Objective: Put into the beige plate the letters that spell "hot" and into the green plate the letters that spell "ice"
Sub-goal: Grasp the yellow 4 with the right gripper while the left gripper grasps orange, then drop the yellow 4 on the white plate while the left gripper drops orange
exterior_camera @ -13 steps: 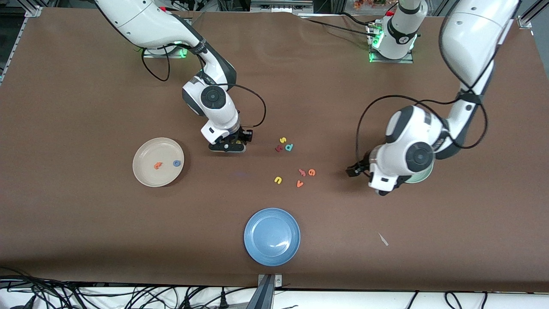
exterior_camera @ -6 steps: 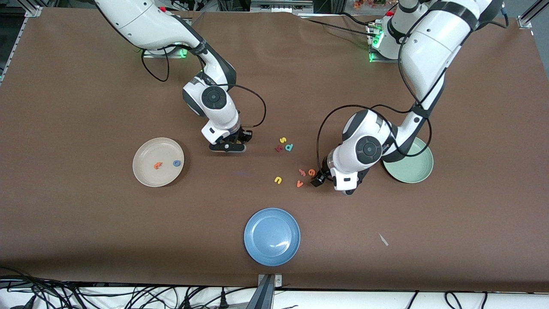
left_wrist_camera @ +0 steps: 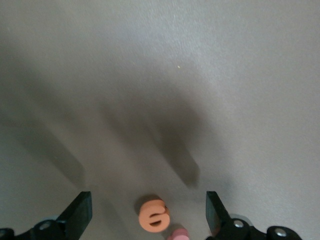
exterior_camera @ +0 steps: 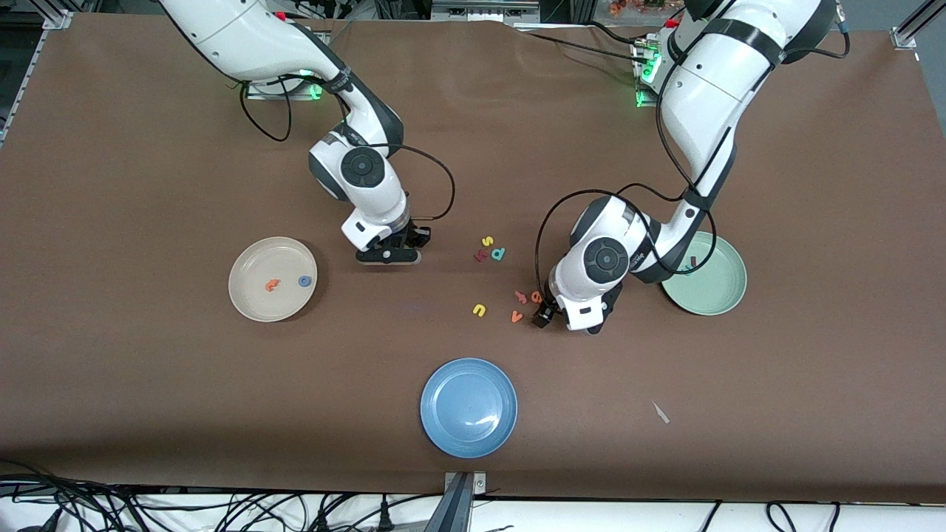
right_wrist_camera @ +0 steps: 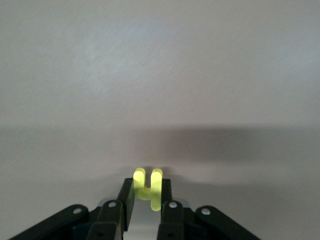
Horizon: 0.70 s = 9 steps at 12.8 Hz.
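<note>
My right gripper (right_wrist_camera: 147,194) is shut on the yellow h (right_wrist_camera: 148,186), which sticks out past its fingertips. In the front view this gripper (exterior_camera: 388,255) sits low beside the beige plate (exterior_camera: 251,258), toward the table's middle. The orange t (exterior_camera: 272,285) and blue o (exterior_camera: 304,281) lie in that plate. My left gripper (exterior_camera: 548,312) is open over the orange e (left_wrist_camera: 154,216), which lies on the table between its fingers (left_wrist_camera: 79,214). The green plate (exterior_camera: 728,284) holds a teal letter and a dark one (exterior_camera: 689,264).
Loose letters lie mid-table: yellow s (exterior_camera: 487,241), teal d (exterior_camera: 499,253), a dark red piece (exterior_camera: 480,256), yellow u (exterior_camera: 480,310), a pink piece (exterior_camera: 521,297), orange v (exterior_camera: 516,317). A blue plate (exterior_camera: 468,407) stands nearer the front camera.
My left arm swung from over the green plate to the loose letters and now straddles the orange e. My right gripper closed on the yellow h and shifted slightly.
</note>
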Each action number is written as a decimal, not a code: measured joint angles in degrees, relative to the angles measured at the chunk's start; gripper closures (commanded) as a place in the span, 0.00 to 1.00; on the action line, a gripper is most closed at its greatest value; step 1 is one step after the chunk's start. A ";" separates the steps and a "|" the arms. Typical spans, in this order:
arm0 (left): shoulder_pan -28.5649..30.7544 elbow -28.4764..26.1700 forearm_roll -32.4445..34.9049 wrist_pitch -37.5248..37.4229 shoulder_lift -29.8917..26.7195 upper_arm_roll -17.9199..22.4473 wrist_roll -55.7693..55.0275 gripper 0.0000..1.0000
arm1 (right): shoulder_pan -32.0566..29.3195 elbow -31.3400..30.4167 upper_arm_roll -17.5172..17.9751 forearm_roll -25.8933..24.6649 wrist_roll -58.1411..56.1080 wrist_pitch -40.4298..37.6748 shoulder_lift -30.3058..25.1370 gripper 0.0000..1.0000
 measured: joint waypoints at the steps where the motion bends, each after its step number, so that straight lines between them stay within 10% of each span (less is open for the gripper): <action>1: -0.41 0.29 0.00 0.00 0.24 0.04 -0.64 0.13 | -2.00 0.01 -0.05 0.00 -3.22 -2.01 -1.68 0.76; 5: -1.50 0.69 0.00 0.15 1.15 0.11 -2.11 0.54 | -11.30 -1.26 -0.12 0.16 -19.09 -7.38 -7.58 0.76; 9: -1.50 1.46 0.00 0.15 1.17 0.19 -2.19 0.72 | -20.85 -2.63 -0.24 0.59 -34.25 -11.33 -10.46 0.64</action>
